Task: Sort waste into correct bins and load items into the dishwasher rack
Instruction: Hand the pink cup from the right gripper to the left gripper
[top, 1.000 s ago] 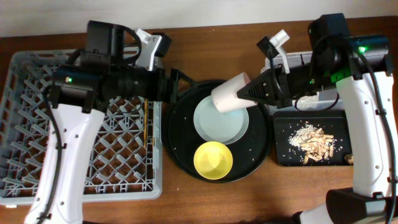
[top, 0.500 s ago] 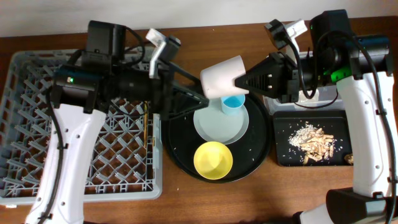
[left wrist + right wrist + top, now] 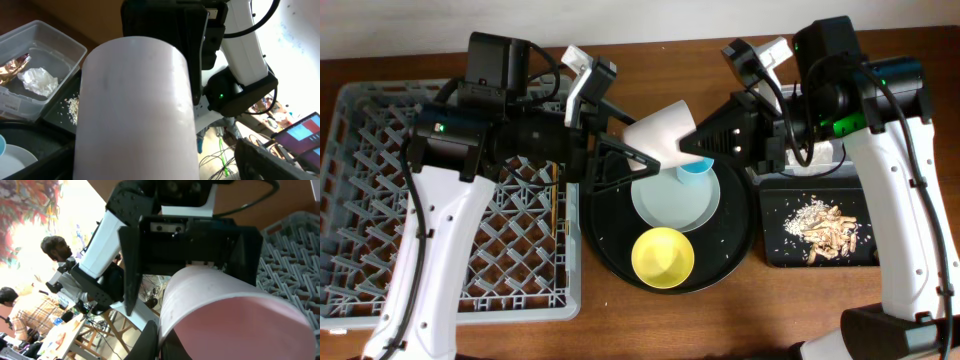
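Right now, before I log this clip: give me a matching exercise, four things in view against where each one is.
Things:
1. pink cup
2. blue cup
3. yellow bowl
4. food crumbs

Places:
A. in the shallow black tray
B. on the plate
C. in the right claw, up in the air
D. directly on the round black tray

Pairs: 1-C, 2-B, 3-D, 4-A

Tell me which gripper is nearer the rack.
Left. The left gripper hangs just off the right edge of the rack; the right gripper, holding the pink cup, is farther right, by the blue cup.
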Tool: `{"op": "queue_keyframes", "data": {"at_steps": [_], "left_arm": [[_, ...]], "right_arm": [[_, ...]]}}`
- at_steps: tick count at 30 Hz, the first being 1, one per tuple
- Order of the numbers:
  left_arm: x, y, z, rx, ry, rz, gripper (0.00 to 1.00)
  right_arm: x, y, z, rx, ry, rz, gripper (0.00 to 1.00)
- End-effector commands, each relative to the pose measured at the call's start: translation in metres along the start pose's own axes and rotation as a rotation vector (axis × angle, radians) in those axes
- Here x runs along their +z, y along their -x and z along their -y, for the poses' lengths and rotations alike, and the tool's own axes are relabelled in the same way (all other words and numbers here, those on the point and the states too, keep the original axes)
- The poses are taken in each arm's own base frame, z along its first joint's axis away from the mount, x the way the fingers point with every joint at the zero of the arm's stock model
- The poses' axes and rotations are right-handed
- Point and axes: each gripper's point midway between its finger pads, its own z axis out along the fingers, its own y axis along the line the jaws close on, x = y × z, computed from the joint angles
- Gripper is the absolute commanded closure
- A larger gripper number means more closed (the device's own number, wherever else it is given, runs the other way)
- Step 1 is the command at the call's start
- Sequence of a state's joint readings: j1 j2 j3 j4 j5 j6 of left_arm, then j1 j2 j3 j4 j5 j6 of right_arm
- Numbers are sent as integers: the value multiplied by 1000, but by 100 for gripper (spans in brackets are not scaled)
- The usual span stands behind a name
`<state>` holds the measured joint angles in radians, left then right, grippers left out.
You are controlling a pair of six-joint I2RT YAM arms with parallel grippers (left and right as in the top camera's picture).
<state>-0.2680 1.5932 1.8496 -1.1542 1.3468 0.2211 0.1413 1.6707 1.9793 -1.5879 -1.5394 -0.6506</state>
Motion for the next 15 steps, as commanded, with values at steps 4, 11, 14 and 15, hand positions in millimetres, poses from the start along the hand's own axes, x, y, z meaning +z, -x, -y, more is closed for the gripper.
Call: {"op": "queue_keyframes", "data": {"at_steps": [4, 11, 14, 15], "left_arm": [[14, -2, 23, 36, -98, -17, 16], [14, -5, 11, 34, -27, -33, 32], [13, -9, -10, 33, 94, -60, 41], [11, -10, -16, 13, 129, -63, 41]], "right_arm": [[1, 5, -2, -56, 11, 8, 96], [1, 5, -2, -55, 11, 7, 95], [1, 5, -1, -55, 8, 5, 95], [1, 5, -1, -55, 7, 4, 95]]}}
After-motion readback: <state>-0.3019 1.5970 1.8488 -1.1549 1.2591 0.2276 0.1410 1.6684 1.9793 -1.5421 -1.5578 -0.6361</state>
